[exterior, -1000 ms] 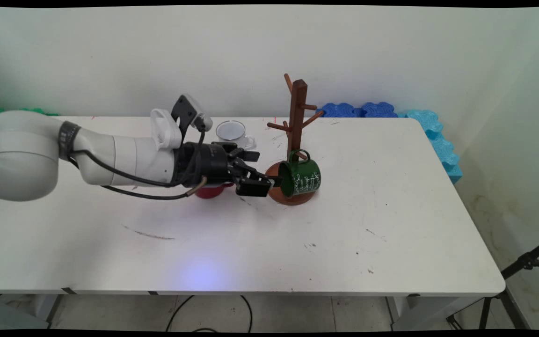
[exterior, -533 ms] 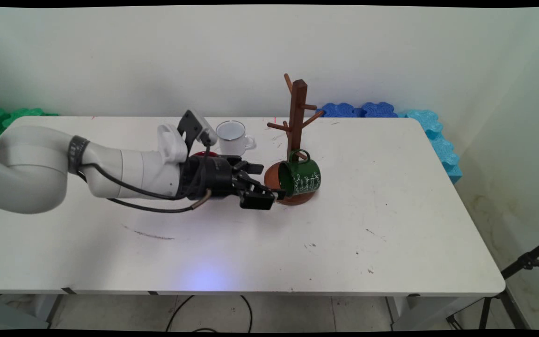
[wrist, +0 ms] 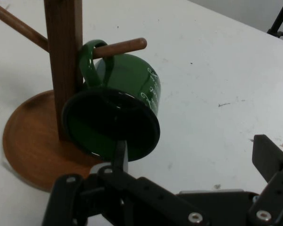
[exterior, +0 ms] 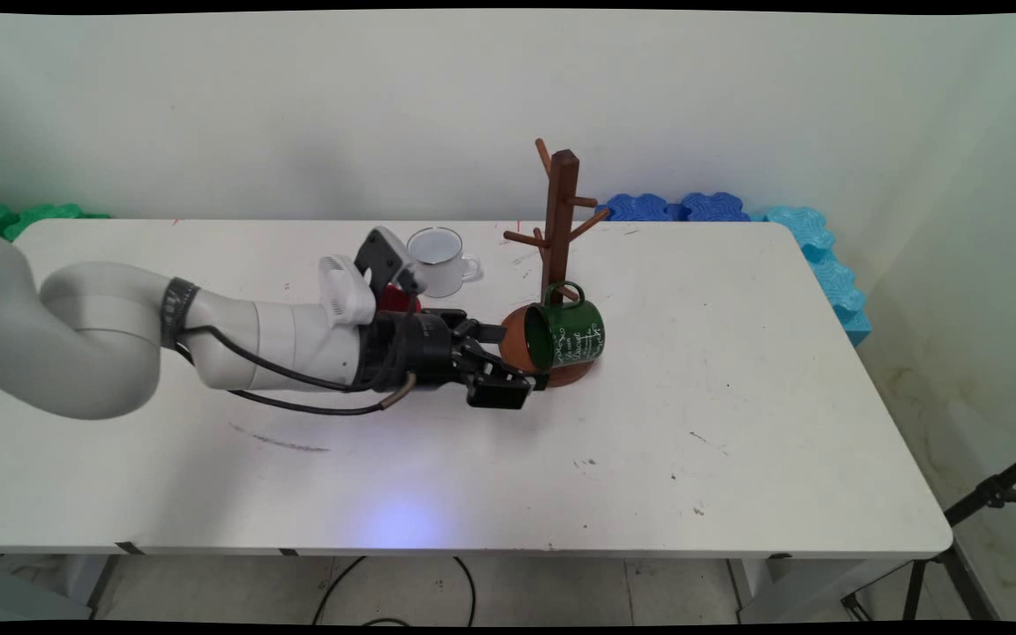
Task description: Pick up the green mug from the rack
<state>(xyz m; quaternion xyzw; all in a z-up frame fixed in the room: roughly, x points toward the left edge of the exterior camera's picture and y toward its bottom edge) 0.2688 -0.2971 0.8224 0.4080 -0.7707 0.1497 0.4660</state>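
Note:
A green enamel mug [exterior: 571, 333] with white lettering hangs by its handle on a low peg of the wooden mug tree [exterior: 558, 220], its mouth facing left towards the hand. In the hand view the green mug [wrist: 115, 117] hangs from the peg beside the post, over the round wooden base [wrist: 30, 146]. My gripper [exterior: 517, 360] lies low over the table just left of the mug and is open. One fingertip [wrist: 120, 153] stands close in front of the mug's lower rim. The other finger [wrist: 269, 153] is out to the right over bare table. Nothing is held.
A white mug [exterior: 439, 260] stands behind the arm, towards the table's back. A red mug [exterior: 398, 296] is partly hidden by the wrist. Blue foam blocks [exterior: 676, 207] line the wall at the back right, and green ones [exterior: 14, 216] at the back left.
The arm has swung towards the table's near side and a little right, carrying the open gripper lower in front of the mug's mouth. The green mug has stayed on its peg.

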